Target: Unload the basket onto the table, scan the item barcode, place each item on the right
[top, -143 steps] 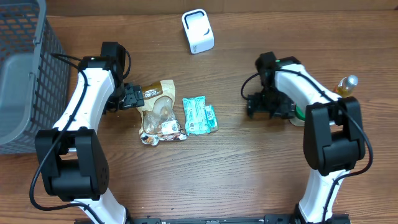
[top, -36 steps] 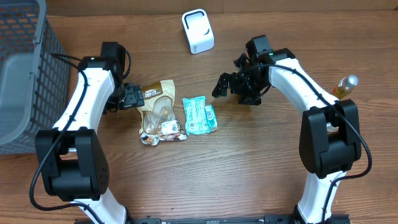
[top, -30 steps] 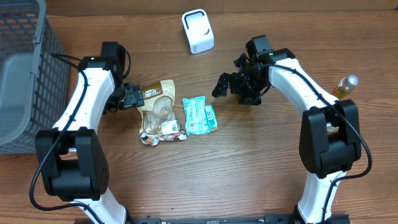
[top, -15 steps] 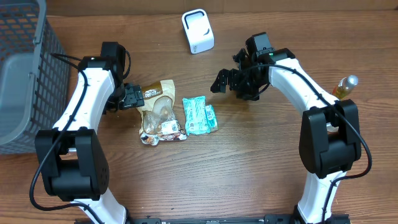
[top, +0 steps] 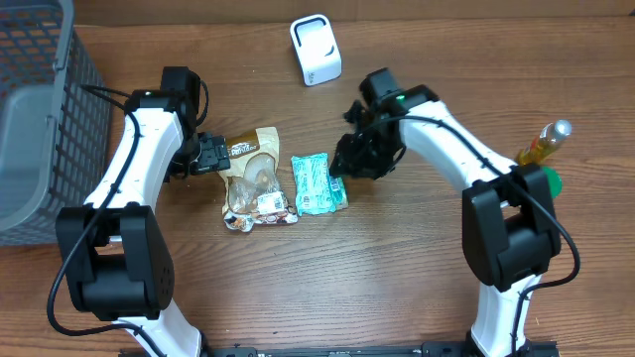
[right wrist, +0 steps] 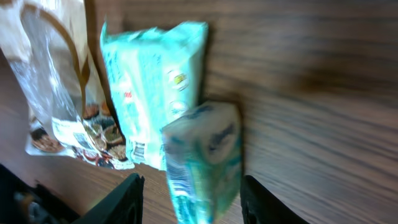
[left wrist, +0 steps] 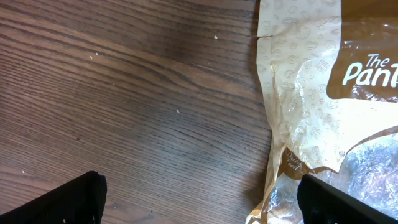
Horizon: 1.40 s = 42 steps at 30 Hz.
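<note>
Teal small pack (right wrist: 202, 158), mid-frame, lies below right gripper (right wrist: 193, 188) fingers; not clamped yet. Left gripper (left wrist: 202, 190) released wide, empty, by snack bag (left wrist: 323, 93). Best: grip pack squarely, lift w/ barcode facing white scanner (top: 316, 50), top centre.

1. A brown wood-grain bench (top: 397, 268) fills the overhead view.
2. A dark grey plastic mesh basket (top: 30, 50) sits at the bench's left edge, partly cut off.
3. A slim yellow bottle with a silver cap (top: 544, 145) leans near the bench's right edge.
4. A small green round object (top: 549, 182), also near the bench's right edge, is partly hidden.
</note>
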Each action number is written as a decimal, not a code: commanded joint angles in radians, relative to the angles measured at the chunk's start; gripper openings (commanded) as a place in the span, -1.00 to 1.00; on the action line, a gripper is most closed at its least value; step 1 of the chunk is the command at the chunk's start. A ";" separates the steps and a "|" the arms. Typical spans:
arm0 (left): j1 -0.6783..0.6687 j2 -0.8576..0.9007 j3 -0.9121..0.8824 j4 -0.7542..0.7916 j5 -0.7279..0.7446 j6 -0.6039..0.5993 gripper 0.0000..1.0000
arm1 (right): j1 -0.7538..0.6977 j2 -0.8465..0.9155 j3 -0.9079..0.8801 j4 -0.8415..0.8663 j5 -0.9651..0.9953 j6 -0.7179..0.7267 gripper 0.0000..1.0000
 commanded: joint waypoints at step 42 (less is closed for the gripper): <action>0.003 0.007 0.015 0.001 -0.010 0.019 0.99 | 0.080 -0.029 -0.034 -0.029 0.142 -0.019 -0.22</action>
